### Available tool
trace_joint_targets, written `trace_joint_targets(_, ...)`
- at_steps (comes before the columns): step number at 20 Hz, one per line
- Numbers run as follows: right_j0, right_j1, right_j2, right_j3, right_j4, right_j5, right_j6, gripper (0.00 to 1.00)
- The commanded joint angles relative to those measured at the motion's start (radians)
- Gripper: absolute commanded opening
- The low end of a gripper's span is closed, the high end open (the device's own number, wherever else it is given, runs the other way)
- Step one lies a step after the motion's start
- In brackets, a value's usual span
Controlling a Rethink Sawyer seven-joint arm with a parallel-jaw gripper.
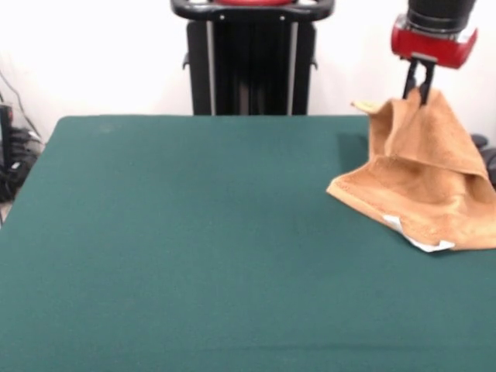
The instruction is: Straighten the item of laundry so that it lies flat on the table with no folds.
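The orange-tan terry towel (pixel 422 182) is at the table's right side in the front view. It hangs in a draped cone: its top is pinched up in the air and its lower part rests folded on the dark green table (pixel 194 248). A white tag (pixel 425 242) shows under its lower front edge. My gripper (pixel 419 91), black fingers under a red wrist, comes down from the top right and is shut on the towel's raised top edge. The towel's right part runs out of the picture.
The robot's black pedestal (pixel 252 58) stands behind the table's far edge at the centre top. Cables (pixel 12 159) lie off the table's left edge. The white wall is behind.
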Motion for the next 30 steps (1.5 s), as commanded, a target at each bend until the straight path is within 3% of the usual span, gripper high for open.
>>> trace_joint_targets(1,-0.029,0.042,0.16,0.082,0.06,-0.085,0.197,0.0)
trace_joint_targets(14,-0.024,0.056,0.148,0.056,0.013,-0.08,0.201,0.0)
trace_joint_targets(15,-0.021,0.058,0.141,0.051,0.006,-0.085,0.198,1.0)
trace_joint_targets(24,-0.027,0.05,0.158,0.069,0.04,-0.08,0.226,1.0)
trace_joint_targets(30,-0.035,0.036,0.125,0.03,0.017,0.0,0.218,1.0)
